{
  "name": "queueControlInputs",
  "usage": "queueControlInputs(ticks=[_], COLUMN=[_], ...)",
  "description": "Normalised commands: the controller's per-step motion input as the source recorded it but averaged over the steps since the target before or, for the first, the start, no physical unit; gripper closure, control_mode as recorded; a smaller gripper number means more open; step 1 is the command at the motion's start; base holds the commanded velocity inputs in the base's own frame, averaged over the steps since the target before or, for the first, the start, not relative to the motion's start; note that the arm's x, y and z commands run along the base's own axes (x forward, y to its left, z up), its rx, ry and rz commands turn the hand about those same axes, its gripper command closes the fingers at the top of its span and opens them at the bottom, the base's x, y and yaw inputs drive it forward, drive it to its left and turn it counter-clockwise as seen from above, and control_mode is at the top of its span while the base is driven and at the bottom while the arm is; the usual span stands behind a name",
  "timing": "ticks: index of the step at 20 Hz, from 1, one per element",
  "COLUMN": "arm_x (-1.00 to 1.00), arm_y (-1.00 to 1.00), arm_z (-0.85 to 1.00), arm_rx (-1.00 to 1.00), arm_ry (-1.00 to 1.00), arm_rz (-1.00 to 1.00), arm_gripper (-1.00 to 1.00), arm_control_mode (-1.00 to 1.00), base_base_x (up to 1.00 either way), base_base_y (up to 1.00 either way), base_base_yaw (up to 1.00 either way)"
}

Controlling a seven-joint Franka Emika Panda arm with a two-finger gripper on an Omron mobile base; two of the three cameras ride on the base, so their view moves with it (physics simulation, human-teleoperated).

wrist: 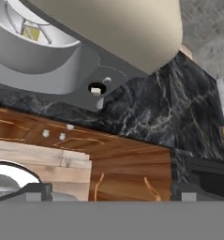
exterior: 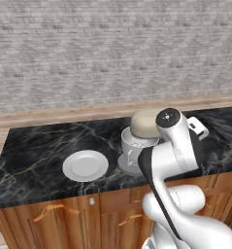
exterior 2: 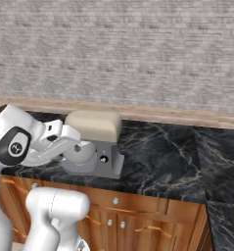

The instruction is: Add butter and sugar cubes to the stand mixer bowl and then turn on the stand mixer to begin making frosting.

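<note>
The stand mixer (exterior: 144, 124) stands on the black counter, its beige head (exterior 2: 94, 125) lowered over the stand mixer bowl (exterior: 133, 148). In the hand view the bowl (wrist: 33, 56) sits at upper left, with the yellow butter (wrist: 32, 32) inside among the whisk wires. The sugar cubes are hidden. A small pale switch (wrist: 95, 89) sits in a dark recess on the grey neck (exterior 2: 106, 164). My gripper (wrist: 111, 192) is open and holds nothing. It is held up at about the height of the mixer's head, at the counter's front edge, with the switch ahead of it. In the right base view the gripper (exterior 2: 75, 145) is close against the mixer's left side.
A flat white plate (exterior: 85, 165) lies on the black marble counter (exterior: 35, 146) left of the mixer. Wooden cabinet doors with handles (wrist: 101, 180) run below the counter edge. A brick wall stands behind. My own arm (exterior: 173, 151) blocks the mixer's right side.
</note>
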Motion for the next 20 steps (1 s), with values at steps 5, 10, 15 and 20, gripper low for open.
queueControlInputs(ticks=[5,10,15,20], arm_x=[0.21,0.01,0.00,0.05], arm_y=[-0.04,-0.33,-0.38,-0.19], arm_z=[-0.73,-0.63,-0.54,-0.50], arm_rx=[-0.08,-0.06,-0.01,0.00], arm_ry=[-0.01,-0.19,-0.19,-0.09], arm_rz=[0.04,0.05,0.07,0.06], arm_gripper=[-1.00,-1.00,-1.00,-1.00], arm_control_mode=[-1.00,-1.00,-1.00,-1.00], base_base_x=[0.00,0.00,0.00,0.00], base_base_y=[0.00,0.00,0.00,0.00], base_base_yaw=[0.00,0.00,0.00,0.00])
